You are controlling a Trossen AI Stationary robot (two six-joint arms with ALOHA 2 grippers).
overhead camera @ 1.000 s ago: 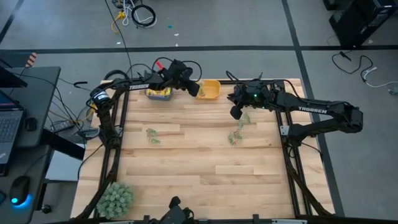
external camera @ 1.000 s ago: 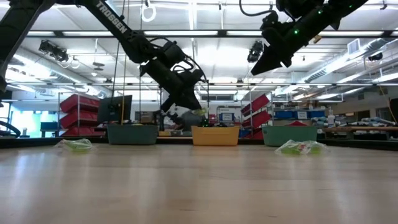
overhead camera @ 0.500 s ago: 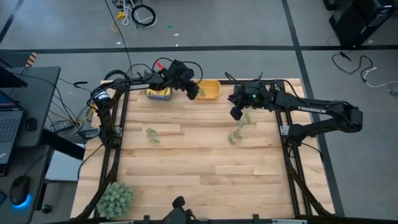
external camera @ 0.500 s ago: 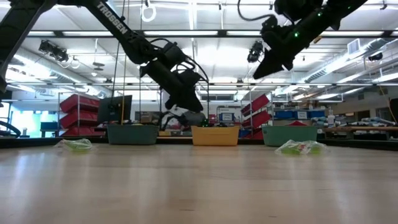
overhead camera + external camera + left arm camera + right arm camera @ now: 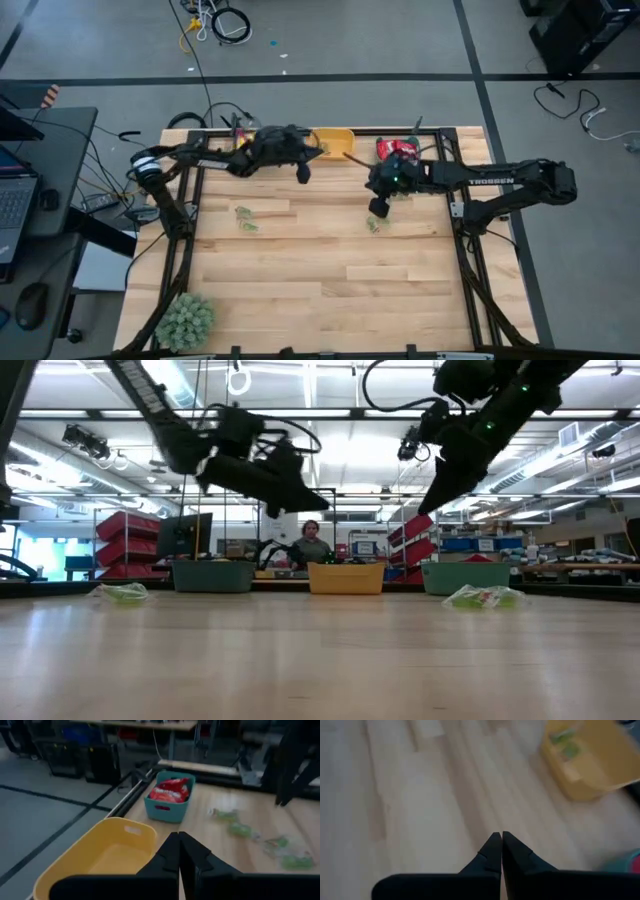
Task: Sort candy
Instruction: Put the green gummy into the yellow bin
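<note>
Pale green candy packets lie flat on the wooden table: one (image 5: 245, 218) at the left, more (image 5: 375, 224) just below my right gripper (image 5: 378, 208), which hangs above the table, pointing down, shut and empty. My left gripper (image 5: 303, 172) is also shut and empty. It is held nearly level above the table, just on the near side of the yellow bin (image 5: 337, 142). Red candy (image 5: 169, 790) fills the teal bin (image 5: 167, 812) right of the yellow one. A green packet (image 5: 567, 745) lies in the yellow bin (image 5: 590, 765).
Three bins stand in a row along the far edge (image 5: 212, 575) (image 5: 346, 577) (image 5: 465, 577); my left arm hides the left one from above. A fuzzy green ball plant (image 5: 185, 318) sits at the near left corner. A person (image 5: 312, 547) is in the room beyond the table.
My left gripper opened over the yellow bin, then shut empty, tipped up to nearly level and drew back toward the near edge. My right gripper has come down and toward the near edge, toward the green packets on the right.
</note>
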